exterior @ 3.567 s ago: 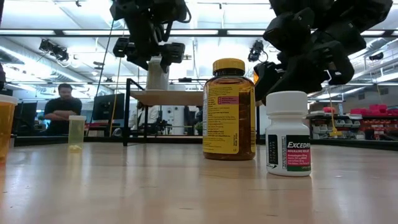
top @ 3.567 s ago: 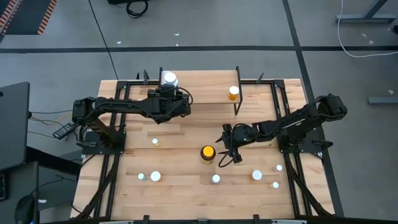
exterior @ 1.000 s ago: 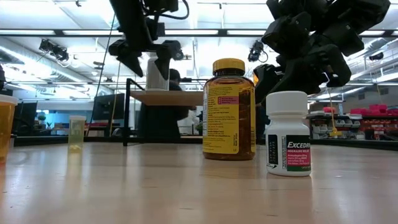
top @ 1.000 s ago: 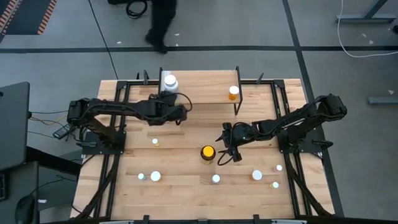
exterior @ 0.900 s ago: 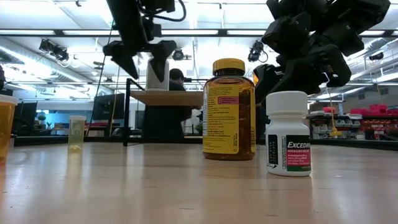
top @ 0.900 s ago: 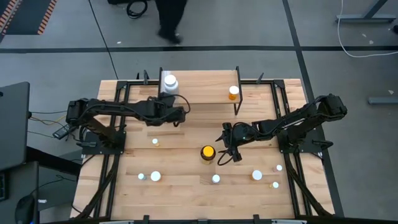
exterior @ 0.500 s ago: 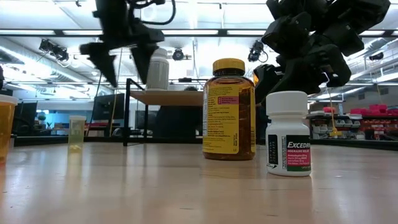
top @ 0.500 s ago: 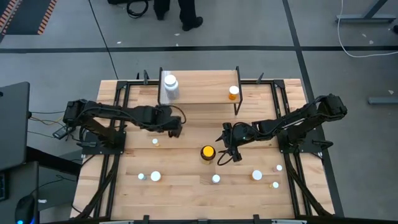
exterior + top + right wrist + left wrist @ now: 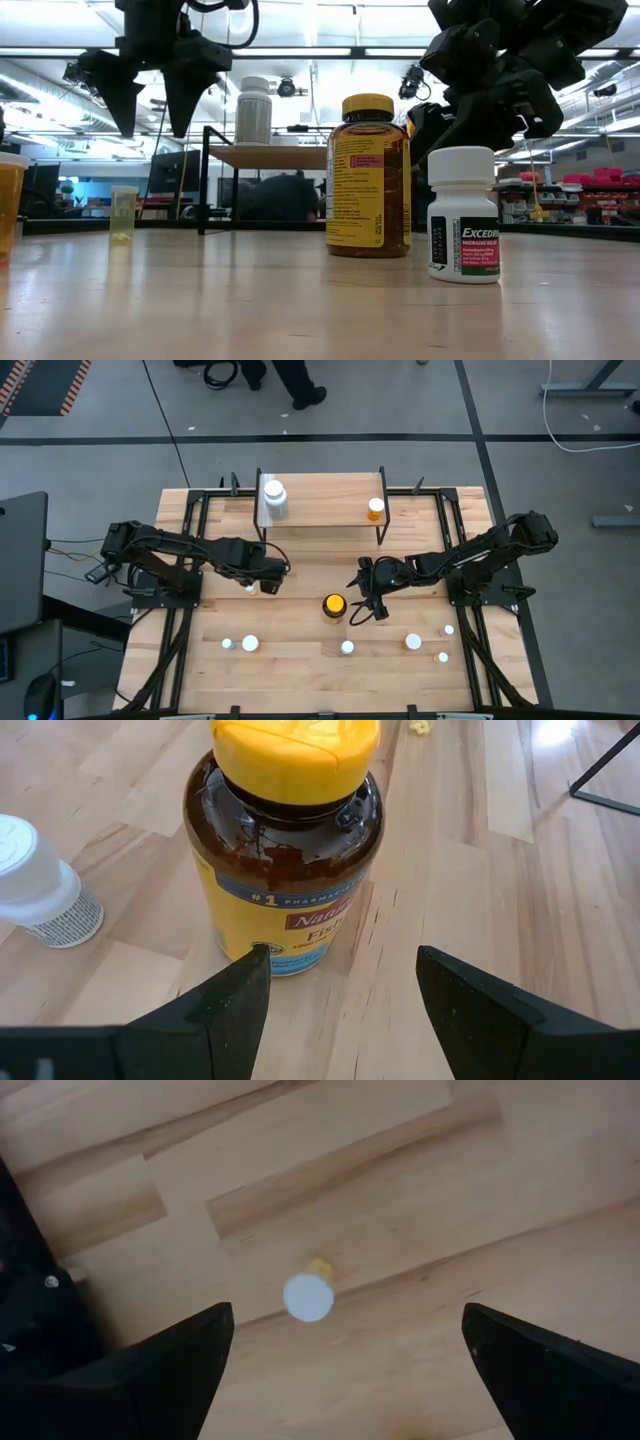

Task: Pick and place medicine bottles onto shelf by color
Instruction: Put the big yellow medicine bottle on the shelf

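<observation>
Broadly, largest first: wooden tabletop [image 9: 300,670], with black rails along both sides. At its far edge, the shelf [image 9: 320,512], raised on thin black legs.

Next, left gripper [image 9: 268,574]: released, fingers [image 9: 170,1355] spread wide, grasping nothing; hanging above the boards in front of the shelf's left end, well clear of the shelf. From table level, seen high up [image 9: 150,110] with tips pointing down. Directly beneath, framed between the fingers in the left wrist view, a small white-capped yellowish bottle [image 9: 308,1295], upright and untouched.

Right gripper [image 9: 365,605]: likewise released, fingers [image 9: 235,995] parted, clasping nothing; low over mid-table, just beside the large dark amber bottle [image 9: 290,860] and aimed at it, tips short of its sides.

Then bottles by size. Large dark amber one with yellow cap: upright near the table's centre. Larger white bottle [image 9: 272,493]: upright on the shelf's left end. Orange bottle [image 9: 375,509], white-capped: on the shelf's right end. White Excedrin bottle [image 9: 463,215]: on the tabletop, near the front edge. Further small white-capped bottles strung along the front: two at left [image 9: 238,644], three at right [image 9: 437,643]. Colours of those bodies not readable from above.
</observation>
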You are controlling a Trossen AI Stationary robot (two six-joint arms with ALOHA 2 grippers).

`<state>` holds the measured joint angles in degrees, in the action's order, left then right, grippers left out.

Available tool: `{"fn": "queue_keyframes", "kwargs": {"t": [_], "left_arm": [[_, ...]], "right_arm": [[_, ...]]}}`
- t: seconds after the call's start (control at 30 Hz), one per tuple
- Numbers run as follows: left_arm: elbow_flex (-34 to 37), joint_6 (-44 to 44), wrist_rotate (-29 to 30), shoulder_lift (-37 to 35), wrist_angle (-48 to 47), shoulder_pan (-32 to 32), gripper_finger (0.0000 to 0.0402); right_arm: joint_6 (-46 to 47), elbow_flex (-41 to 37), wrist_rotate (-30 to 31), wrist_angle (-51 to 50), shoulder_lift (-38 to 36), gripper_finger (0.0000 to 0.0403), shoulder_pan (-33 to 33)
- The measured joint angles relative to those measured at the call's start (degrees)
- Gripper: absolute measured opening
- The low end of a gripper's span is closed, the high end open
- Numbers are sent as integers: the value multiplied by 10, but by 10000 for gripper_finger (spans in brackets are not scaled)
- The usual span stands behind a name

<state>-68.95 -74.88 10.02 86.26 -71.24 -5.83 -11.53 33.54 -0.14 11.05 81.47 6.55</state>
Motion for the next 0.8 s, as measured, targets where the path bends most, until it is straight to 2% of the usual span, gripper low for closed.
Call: {"fn": "queue_keyframes", "kwargs": {"t": [0.17, 0.37, 0.53, 0.8], "left_arm": [[0, -10, 11, 0, 2, -13, 400], [0, -21, 82, 0, 4, -53, 400], [0, -56, 52, 0, 6, -75, 400], [0, -102, 53, 0, 5, -85, 400]], "right_arm": [[0, 0, 0, 0, 0, 256, 0], [15, 0, 0, 10, 0, 256, 0], [15, 0, 0, 27, 0, 256, 0], [35, 0, 0, 25, 0, 256, 0]]}}
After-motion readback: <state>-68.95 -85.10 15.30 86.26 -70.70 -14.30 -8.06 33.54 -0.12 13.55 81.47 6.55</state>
